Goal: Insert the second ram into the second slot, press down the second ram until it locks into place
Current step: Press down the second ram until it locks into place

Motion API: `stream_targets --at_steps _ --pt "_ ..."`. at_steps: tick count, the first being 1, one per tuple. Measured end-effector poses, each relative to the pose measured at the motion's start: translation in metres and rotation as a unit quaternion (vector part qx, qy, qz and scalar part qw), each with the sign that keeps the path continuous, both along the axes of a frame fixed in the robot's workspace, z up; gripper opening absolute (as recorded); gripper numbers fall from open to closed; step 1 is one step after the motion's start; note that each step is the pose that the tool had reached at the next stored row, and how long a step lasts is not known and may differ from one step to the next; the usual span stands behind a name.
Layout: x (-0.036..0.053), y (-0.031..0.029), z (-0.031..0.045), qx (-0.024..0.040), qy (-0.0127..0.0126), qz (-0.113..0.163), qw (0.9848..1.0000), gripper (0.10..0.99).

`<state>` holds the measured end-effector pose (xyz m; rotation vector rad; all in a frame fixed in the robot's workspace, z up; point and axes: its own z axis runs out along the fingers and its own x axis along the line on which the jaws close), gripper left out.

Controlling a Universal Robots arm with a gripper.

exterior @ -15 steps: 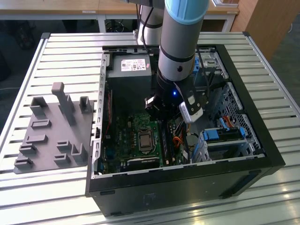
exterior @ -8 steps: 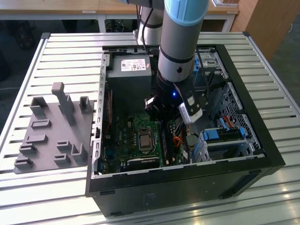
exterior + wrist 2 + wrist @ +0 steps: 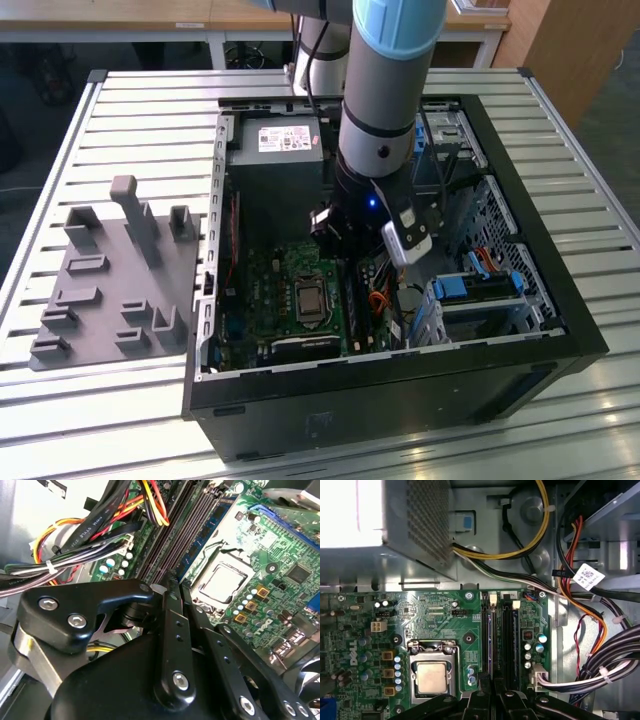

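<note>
Gripper (image 3: 172, 580): fingers drawn narrow, almost together; nothing clearly pinched between them; tips low over the memory slots (image 3: 501, 630) in both wrist views.
Arm (image 3: 390, 100): reaching straight down into the open PC case (image 3: 400, 370), wrist above the motherboard (image 3: 290, 290).
Second ram (image 3: 207, 527): blue-edged stick standing on edge in a slot, running away from the fingertips, just beside their line; contact with the tips cannot be told, nor whether latched.
Slot latches (image 3: 492, 598): pale tabs at the far end of the slots from the gripper.
CPU (image 3: 431, 676): bare silver square in its socket, close beside the gripper, on the other side from the cables.
Cables (image 3: 90, 535): black, red, yellow, orange bundle near the gripper, clear of the fingers.
Power supply (image 3: 275, 150): gray box beyond the arm, inside the case.
Fixture plate (image 3: 110, 280): gray, with upright blocks, well apart from the gripper, outside the case on the slatted table (image 3: 130, 100).
</note>
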<state>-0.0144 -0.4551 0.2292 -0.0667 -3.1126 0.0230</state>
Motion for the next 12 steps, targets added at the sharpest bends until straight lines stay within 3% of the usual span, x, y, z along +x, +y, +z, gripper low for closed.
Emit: stream_targets --at_steps 12 --pt "0.0013 0.0 -0.0033 0.0 0.0 0.0 1.0 0.137"
